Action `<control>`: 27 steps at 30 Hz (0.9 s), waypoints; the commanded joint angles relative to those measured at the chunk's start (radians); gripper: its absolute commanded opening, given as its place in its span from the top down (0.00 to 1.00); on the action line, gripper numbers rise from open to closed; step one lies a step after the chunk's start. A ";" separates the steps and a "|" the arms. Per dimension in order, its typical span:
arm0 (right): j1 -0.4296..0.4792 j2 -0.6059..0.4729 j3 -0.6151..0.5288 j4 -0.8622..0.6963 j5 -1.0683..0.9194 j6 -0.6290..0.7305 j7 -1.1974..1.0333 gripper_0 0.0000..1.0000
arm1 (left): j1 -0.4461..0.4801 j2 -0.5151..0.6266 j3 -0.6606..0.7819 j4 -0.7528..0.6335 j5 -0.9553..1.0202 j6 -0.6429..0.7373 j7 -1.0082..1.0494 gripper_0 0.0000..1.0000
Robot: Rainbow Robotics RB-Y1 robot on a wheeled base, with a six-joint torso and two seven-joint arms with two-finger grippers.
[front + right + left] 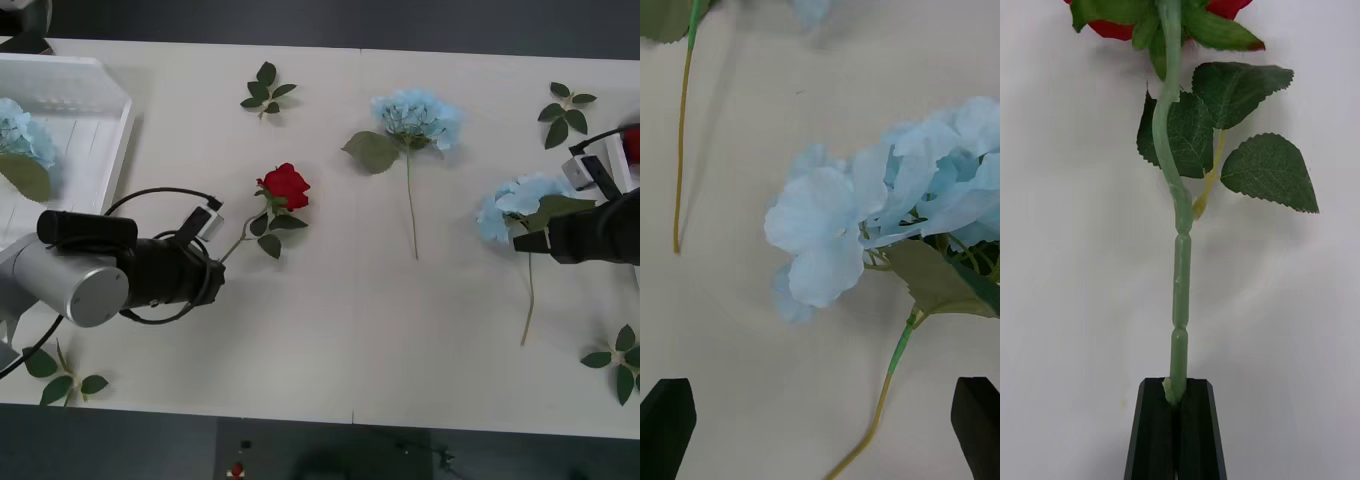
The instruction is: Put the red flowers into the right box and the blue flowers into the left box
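Observation:
A red flower (286, 185) lies mid-table, and my left gripper (218, 262) is shut on the lower end of its stem (1178, 330), the black fingers (1154, 431) pressed together around it. One blue flower (418, 115) lies farther back in the middle. Another blue flower (515, 205) lies at the right, and my right gripper (530, 238) hovers open above its stem just below the head (857, 217), fingers (666, 424) wide apart on either side. The left box (95, 75) at the far left holds a blue flower (20, 135). At the right edge is the right box (622, 175) with something red (632, 143) in it.
Loose green leaf sprigs lie at the back left (265, 90), back right (565, 110), front right (620, 362) and front left (60, 378). The table's front edge runs below both arms.

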 commanded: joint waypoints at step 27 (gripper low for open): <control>0.053 0.195 -0.020 0.186 0.113 -0.122 -0.038 0.00 | -0.292 -0.216 0.087 0.328 -0.040 0.086 -0.048 0.00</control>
